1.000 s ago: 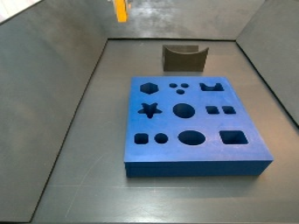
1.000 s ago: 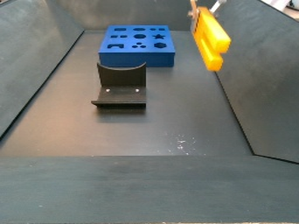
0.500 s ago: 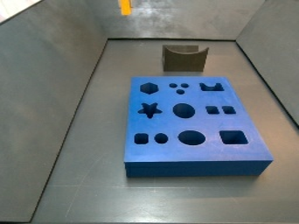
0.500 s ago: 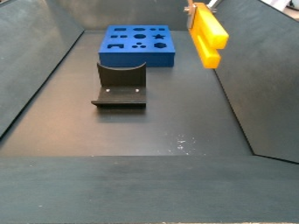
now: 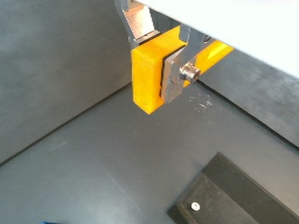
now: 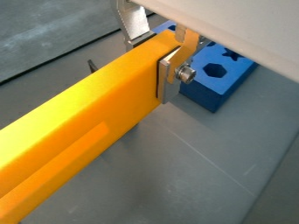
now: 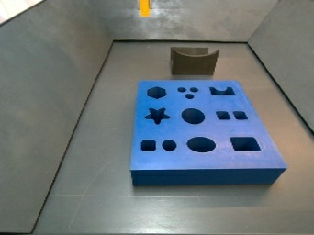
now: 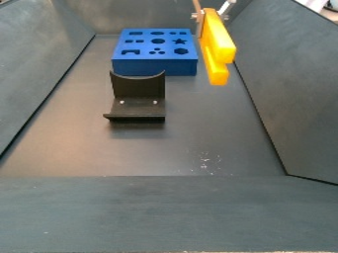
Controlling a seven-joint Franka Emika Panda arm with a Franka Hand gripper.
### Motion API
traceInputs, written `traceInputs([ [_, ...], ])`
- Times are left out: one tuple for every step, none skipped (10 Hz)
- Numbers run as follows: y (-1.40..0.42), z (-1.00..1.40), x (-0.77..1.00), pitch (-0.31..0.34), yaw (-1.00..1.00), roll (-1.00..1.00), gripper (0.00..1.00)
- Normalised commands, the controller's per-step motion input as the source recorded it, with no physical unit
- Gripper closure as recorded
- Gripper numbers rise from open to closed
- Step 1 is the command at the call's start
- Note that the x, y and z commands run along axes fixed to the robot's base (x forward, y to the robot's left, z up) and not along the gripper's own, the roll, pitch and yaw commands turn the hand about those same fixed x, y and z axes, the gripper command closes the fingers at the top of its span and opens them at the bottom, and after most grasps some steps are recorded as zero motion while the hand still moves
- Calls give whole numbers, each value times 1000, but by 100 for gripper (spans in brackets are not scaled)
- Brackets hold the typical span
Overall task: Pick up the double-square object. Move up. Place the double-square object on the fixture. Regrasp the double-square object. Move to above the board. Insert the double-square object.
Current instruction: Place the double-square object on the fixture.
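Gripper (image 5: 173, 54) jaws closed narrow on the double-square object (image 5: 155, 77), a slim smooth orange-yellow block with a matte plastic look; flat silver finger plates (image 6: 170, 72) with a screw head press its faces, seen in both wrist views. In a wrist view the block runs long from the fingers as a straight bar with a shallow groove along one face (image 6: 70, 144). In a side view the block (image 8: 215, 45) hangs level, high in the air above the floor near the right wall, close to the near right corner of the board (image 8: 157, 50); the gripper itself is mostly cut off at the frame top there. In a side view only a small orange tip (image 7: 145, 6) shows above the back edge of the tray. Board is a large flat blue slab, matte, with star, round, square and hexagon cut-outs (image 7: 203, 132), lying on the dark grey floor. The fixture (image 8: 136, 96), a dark L-shaped bracket on a base plate with a scooped top (image 7: 193, 61), stands on the floor just beside one board edge, not touching the block.
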Motion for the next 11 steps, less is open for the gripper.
traceInputs([
  [114, -70, 1000, 8, -38, -177, 100],
  [110, -68, 1000, 11, -39, -182, 100],
  [99, -63, 1000, 18, -41, -186, 100],
  [95, -62, 1000, 23, -41, -184, 100],
  [87, -57, 1000, 31, -43, -176, 100],
  [82, -54, 1000, 39, -42, -168, 100],
  [-513, 143, 1000, 88, -22, -1000, 100],
  [-532, 149, 1000, 89, -23, -1000, 100],
  [-373, 117, 1000, 104, -30, -1000, 100],
  [-314, 90, 1000, 106, -33, -1000, 100],
  [-220, 52, 1000, 108, -41, -1000, 100],
])
